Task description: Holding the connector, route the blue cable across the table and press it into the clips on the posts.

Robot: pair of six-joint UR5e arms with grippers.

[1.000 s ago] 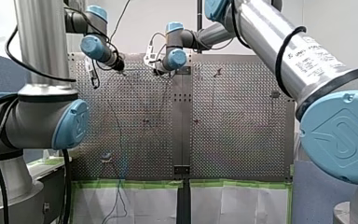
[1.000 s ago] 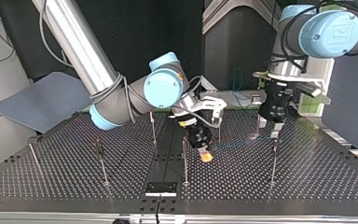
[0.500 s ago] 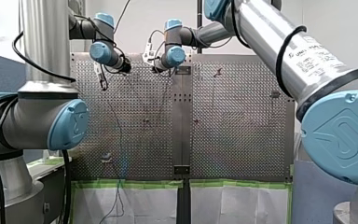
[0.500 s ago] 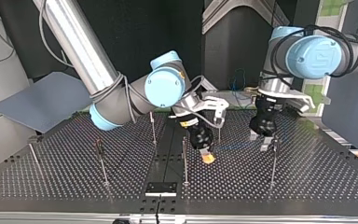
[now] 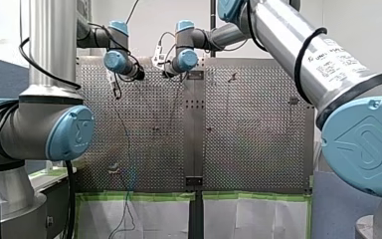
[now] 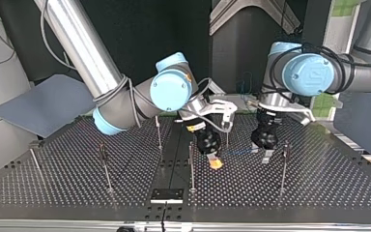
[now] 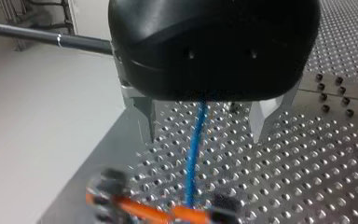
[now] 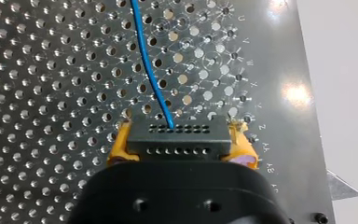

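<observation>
Desk [image 6: 319, 188]: posts [image 6: 191, 166] are standing upright on it, well apart. Connector [image 8: 177, 140]: is sitting between my right gripper's [image 6: 214, 162] fingers, beside the post at the top view's middle. Cable [image 6: 236, 152]: is running from the connector across to my left gripper [image 6: 265, 155], passing between its spread fingers.

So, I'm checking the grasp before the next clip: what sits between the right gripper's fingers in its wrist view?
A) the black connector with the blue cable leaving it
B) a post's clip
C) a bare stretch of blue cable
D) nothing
A: the black connector is clamped between the right gripper's yellow pads, and the blue cable runs out of it over the perforated table.
</observation>
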